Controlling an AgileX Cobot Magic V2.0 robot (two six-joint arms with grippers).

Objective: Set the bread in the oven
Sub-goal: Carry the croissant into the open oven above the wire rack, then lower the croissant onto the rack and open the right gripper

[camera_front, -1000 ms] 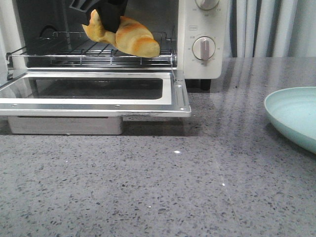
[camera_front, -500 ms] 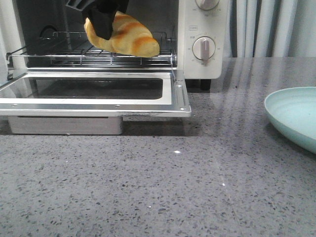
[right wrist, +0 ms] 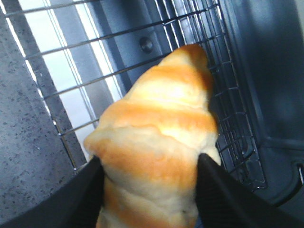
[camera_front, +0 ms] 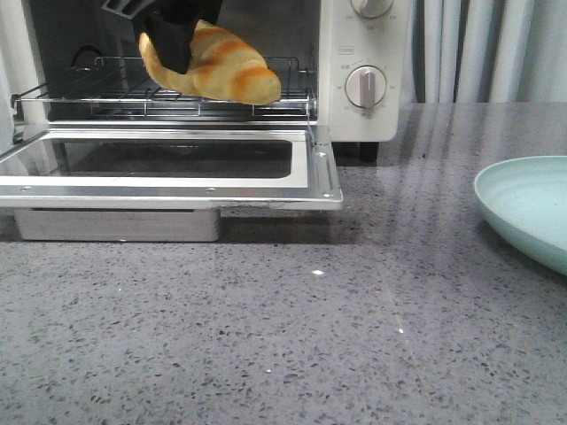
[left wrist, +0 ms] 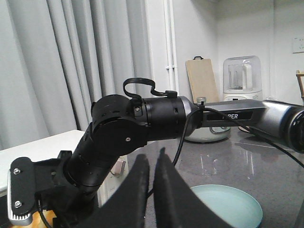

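Note:
The white oven (camera_front: 363,44) stands at the back left with its glass door (camera_front: 168,164) folded down flat. My right gripper (camera_front: 173,40) reaches in from above and is shut on the golden bread (camera_front: 221,66), holding it just over the wire rack (camera_front: 115,93) inside the cavity. In the right wrist view the bread (right wrist: 156,128) fills the space between the black fingers (right wrist: 223,199), with the rack (right wrist: 223,95) behind it. My left gripper (left wrist: 152,164) is raised away from the oven, its jaws nearly together with nothing between them.
A pale green plate (camera_front: 527,208) sits at the right edge of the grey speckled counter (camera_front: 310,336); it also shows in the left wrist view (left wrist: 228,206). Two knobs (camera_front: 365,87) are on the oven's right panel. The open door juts toward the front.
My right gripper has carried the bread slightly to the left, deeper over the wire rack. The left arm cannot be compared.

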